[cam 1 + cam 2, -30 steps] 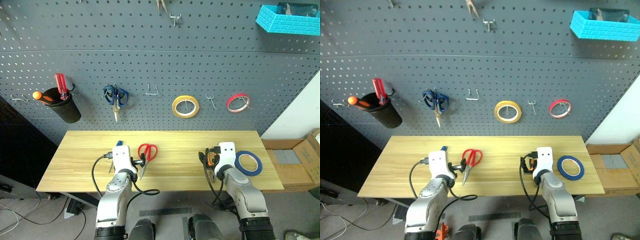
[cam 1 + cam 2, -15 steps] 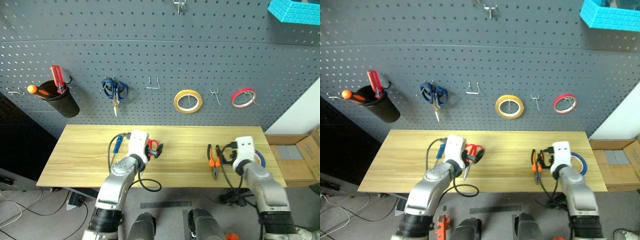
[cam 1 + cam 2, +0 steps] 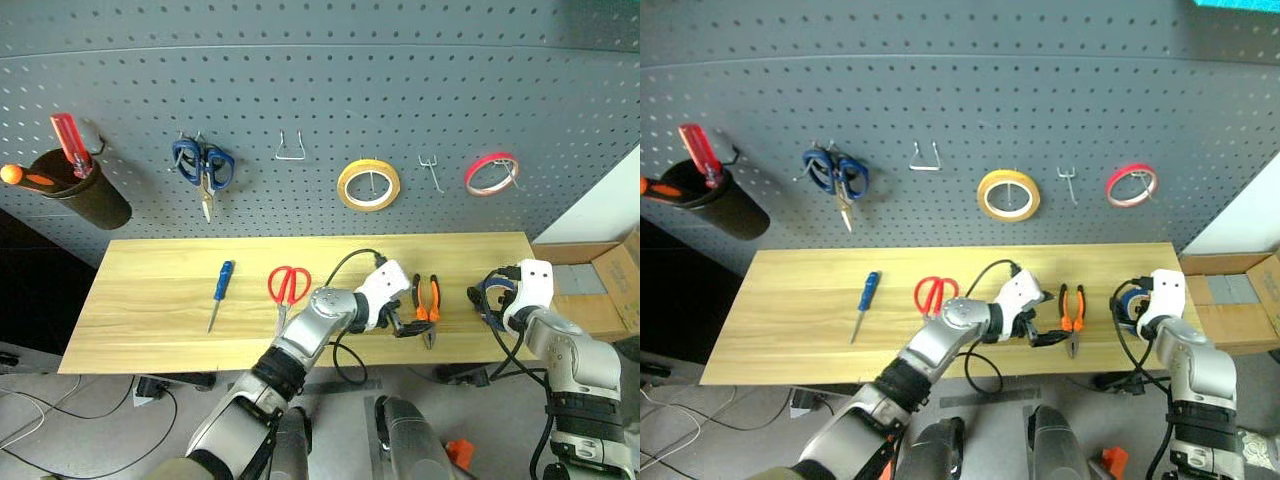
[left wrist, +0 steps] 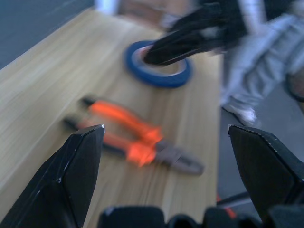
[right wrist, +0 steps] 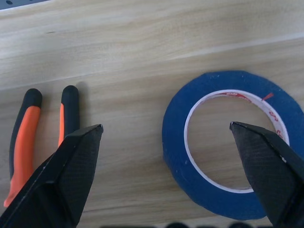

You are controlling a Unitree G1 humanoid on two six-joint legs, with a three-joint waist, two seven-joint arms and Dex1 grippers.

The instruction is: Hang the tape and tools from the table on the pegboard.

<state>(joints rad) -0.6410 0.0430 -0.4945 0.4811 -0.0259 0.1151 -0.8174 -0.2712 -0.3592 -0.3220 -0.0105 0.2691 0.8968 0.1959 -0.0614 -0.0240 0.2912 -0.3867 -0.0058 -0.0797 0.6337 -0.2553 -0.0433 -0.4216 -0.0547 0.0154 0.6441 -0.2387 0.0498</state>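
Left eye view showed nothing hung yet: tape (image 3: 492, 302), pliers (image 3: 427, 304), scissors (image 3: 289, 287) and screwdriver (image 3: 221, 286) lay on the table (image 3: 150, 320), tape nearest its right edge, left gripper (image 3: 405, 322) and right gripper (image 3: 493, 306) both wide, empty.

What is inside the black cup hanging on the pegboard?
A red-handled screwdriver and an orange-handled one stick out of the black cup; their shafts are hidden inside it.

On the light wood table (image 3: 150, 310), 4 items are laid flat: a blue-handled screwdriver (image 3: 220, 293), red-handled scissors (image 3: 288, 288), orange-and-black pliers (image 3: 428, 305) and a blue tape roll (image 5: 232, 142). Behind them, the hooked grey pegboard (image 3: 300, 110) is mounted.
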